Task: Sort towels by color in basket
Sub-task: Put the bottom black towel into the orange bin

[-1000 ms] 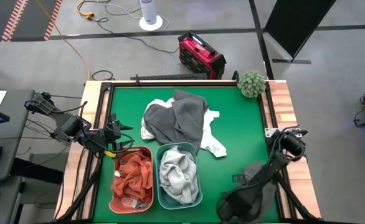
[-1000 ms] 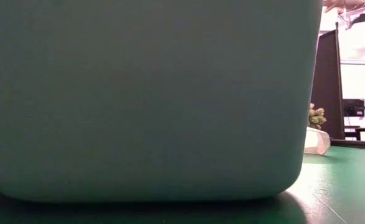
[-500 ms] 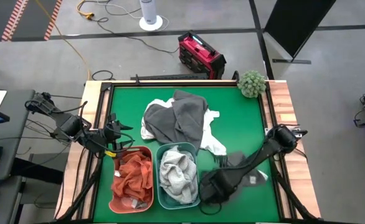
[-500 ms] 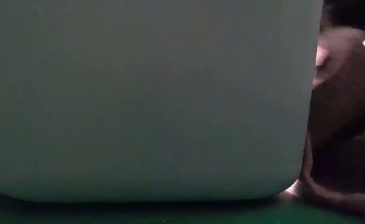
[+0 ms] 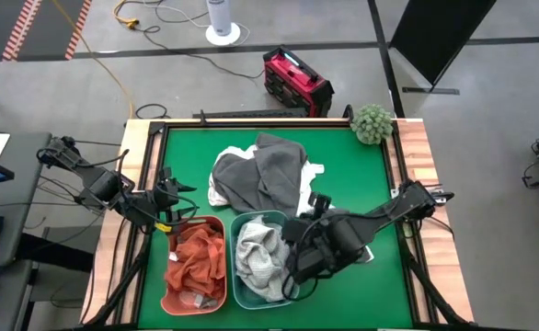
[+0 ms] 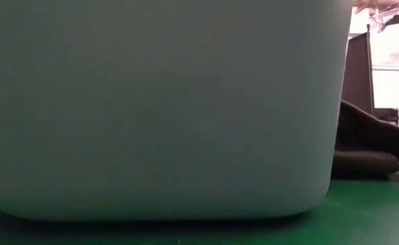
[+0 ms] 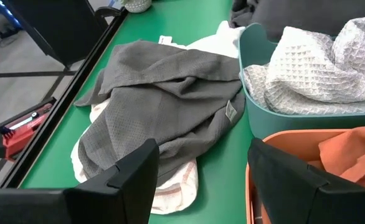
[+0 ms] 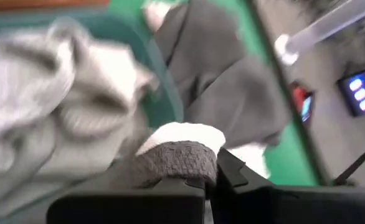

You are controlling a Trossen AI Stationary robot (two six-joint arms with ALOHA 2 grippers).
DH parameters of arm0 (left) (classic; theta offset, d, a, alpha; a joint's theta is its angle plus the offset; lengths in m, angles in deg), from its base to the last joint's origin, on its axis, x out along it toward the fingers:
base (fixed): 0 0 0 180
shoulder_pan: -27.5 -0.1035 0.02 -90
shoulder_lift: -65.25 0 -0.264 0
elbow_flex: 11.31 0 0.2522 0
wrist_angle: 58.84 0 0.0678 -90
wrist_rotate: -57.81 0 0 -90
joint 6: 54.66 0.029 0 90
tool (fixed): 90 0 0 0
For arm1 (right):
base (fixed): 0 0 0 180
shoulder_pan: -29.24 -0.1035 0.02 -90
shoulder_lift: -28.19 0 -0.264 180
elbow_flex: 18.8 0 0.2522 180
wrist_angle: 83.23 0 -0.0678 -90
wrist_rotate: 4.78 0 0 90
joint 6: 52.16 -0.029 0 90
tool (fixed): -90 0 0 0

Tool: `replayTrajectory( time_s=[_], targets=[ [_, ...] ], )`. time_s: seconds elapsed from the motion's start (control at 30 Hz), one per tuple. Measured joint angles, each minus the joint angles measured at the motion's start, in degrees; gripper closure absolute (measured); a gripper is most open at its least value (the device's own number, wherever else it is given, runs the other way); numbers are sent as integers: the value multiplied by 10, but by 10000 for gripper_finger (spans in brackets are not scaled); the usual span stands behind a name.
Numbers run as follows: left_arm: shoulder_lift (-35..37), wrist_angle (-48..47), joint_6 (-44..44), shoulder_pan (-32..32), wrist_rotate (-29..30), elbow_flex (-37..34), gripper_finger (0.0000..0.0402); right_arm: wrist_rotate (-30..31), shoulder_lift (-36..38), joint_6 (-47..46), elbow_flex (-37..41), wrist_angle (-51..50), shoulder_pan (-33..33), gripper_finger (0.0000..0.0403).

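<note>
High view first: at the left edge of the green counter (image 5: pixel 361 175), the left gripper (image 5: pixel 173 210) is waiting with its fingers (image 7: pixel 129 177) standing apart and gripping nothing, just beside the far rim of the orange basket (image 5: pixel 170 292). That basket is holding the rust-orange towels (image 5: pixel 199 257). Just to its right and touching it, the teal basket (image 5: pixel 235 283) is holding light grey waffle towels (image 5: pixel 260 257). Behind both baskets, dark grey towels (image 5: pixel 265 175) are lying heaped over a white towel (image 5: pixel 314 213) in the middle of the counter. Further right, the right gripper (image 5: pixel 299 262) is reaching across at the teal basket's right rim, its fingers clamped together on a dark grey towel (image 8: pixel 176 163), whose bunched cloth is draping around the arm. At the far right corner of the counter a round green potted plant (image 5: pixel 372 122) is sitting, well apart from the towels.
</note>
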Motion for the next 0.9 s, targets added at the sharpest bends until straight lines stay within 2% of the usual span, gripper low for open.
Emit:
replayTrajectory(
  time_s=[0.23,0.3,0.43,0.53,0.63,0.77,0.9],
  targets=[
    [0,8,15,0,25,0,166,116,0,94,-74,37,20,382],
    [0,30,36,0,35,0,166,130,0,151,-88,79,29,382],
    [1,110,107,0,36,0,166,128,5,290,-86,223,60,382],
    [1,174,169,0,38,0,166,77,7,386,-86,345,88,382],
    [1,228,214,0,38,0,166,-9,7,451,-86,463,113,382],
    [1,280,257,0,38,0,166,-144,7,513,-86,607,139,380],
    [1,343,290,0,38,0,166,-235,7,536,-86,692,162,380]
  ],
)
